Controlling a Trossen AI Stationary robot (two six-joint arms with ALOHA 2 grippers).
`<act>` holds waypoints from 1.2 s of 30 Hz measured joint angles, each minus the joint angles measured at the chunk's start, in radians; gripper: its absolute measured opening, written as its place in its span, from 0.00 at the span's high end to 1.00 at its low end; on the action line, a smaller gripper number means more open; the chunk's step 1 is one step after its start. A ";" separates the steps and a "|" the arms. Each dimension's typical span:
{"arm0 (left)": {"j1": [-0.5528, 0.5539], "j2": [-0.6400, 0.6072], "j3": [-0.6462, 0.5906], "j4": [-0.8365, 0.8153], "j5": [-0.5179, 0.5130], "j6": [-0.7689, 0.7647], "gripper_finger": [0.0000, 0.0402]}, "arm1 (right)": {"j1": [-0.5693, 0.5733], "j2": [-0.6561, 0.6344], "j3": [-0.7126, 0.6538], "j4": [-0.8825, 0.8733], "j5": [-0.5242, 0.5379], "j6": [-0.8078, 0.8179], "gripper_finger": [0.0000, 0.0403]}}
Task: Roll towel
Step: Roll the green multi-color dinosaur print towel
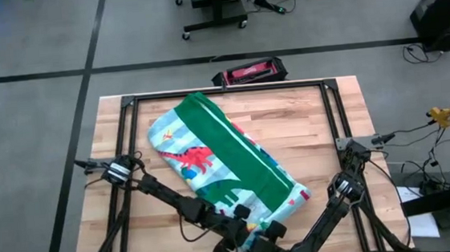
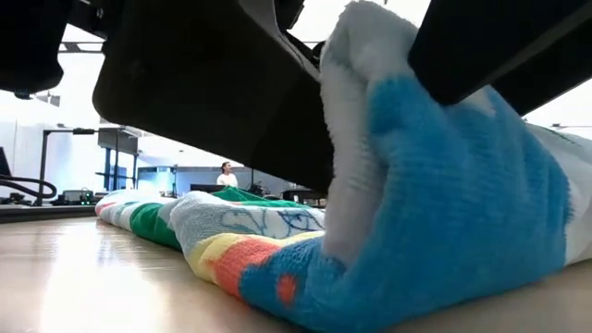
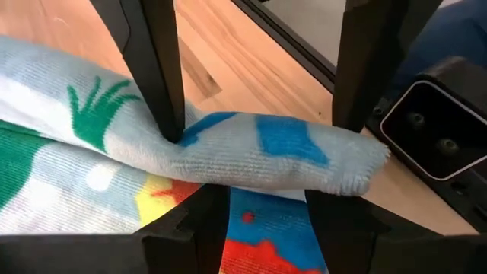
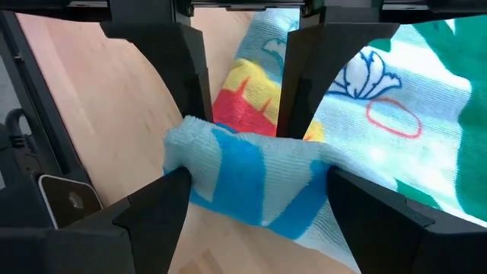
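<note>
Together the left hand (image 1: 245,231) and right hand (image 1: 272,236) each sit part open at the towel's (image 1: 219,155) near end on the table (image 1: 306,128)

Both arms are dark, nearly black, built of slim straight links with bulkier joints between them. Thin black cables run along the links and trail from the bases. The left hand (image 1: 242,239) and the right hand (image 1: 270,243) each end in two flat, matte black fingers (image 3: 156,61) with squared edges. A glossy black housing (image 3: 434,125) carries small round screws.
</note>
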 joint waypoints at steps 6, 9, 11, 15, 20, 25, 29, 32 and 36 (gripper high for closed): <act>-0.001 0.001 -0.013 0.053 -0.011 -0.001 0.61 | 0.000 0.000 0.000 0.000 0.000 0.000 0.30; -0.001 0.001 -0.027 0.083 -0.011 -0.012 0.61 | 0.000 0.000 0.000 0.001 -0.004 0.000 0.30; -0.001 0.001 -0.035 0.093 -0.011 -0.019 0.61 | 0.000 0.000 0.000 0.002 -0.008 0.001 0.29; -0.001 0.000 -0.045 0.070 -0.037 -0.022 0.61 | 0.001 0.000 0.000 0.004 -0.008 0.007 0.27; -0.001 -0.023 -0.041 0.045 -0.042 -0.020 0.61 | 0.002 0.000 0.000 0.005 -0.007 0.007 0.26; -0.001 -0.055 -0.042 0.010 -0.045 -0.018 0.61 | 0.002 0.000 0.000 0.005 -0.008 0.007 0.27; -0.001 -0.067 -0.042 -0.021 -0.045 -0.019 0.61 | 0.002 0.000 0.000 0.005 -0.008 0.007 0.29; -0.002 -0.067 -0.043 -0.023 -0.045 -0.025 0.61 | 0.002 0.000 0.000 0.005 -0.008 0.007 0.30; -0.002 -0.066 -0.050 -0.034 -0.045 -0.040 0.61 | 0.002 0.000 0.000 0.005 -0.008 0.007 0.29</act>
